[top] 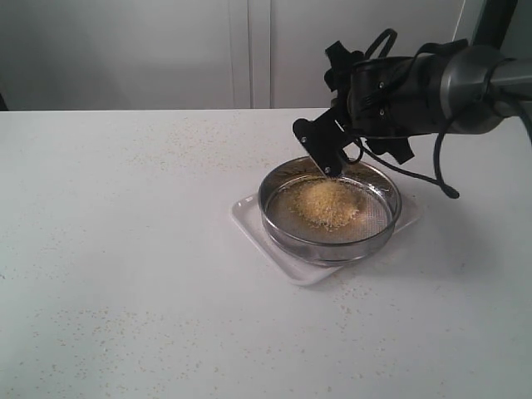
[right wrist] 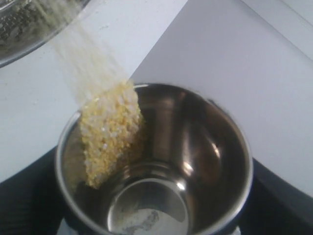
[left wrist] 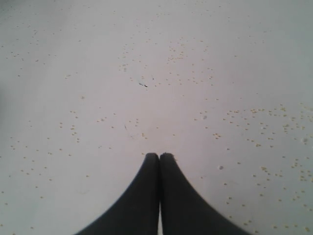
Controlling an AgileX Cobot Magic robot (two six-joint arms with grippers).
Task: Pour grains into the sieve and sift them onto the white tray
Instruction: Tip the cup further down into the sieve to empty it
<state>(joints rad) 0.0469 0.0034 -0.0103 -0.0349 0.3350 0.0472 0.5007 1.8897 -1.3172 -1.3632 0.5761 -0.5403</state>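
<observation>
1. The right gripper (top: 326,150), just right of centre in the exterior view, is clamped on a steel cup (right wrist: 195,147) tipped toward the sieve (top: 330,243).
2. Grains (right wrist: 110,137) slide over the cup's lip in a thin stream, and a heap of them lies mid-mesh.
3. The sieve sits on the white tray (top: 253,218), right of centre on the table (top: 125,249).
4. The left gripper (left wrist: 159,156) has its fingers pressed together, holding nothing, over tabletop dotted with specks (left wrist: 274,117).

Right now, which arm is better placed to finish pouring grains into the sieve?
Right. The right pincer holds the steel cup tipped above the sieve, grains streaming out; the left pincer is shut, empty.
</observation>
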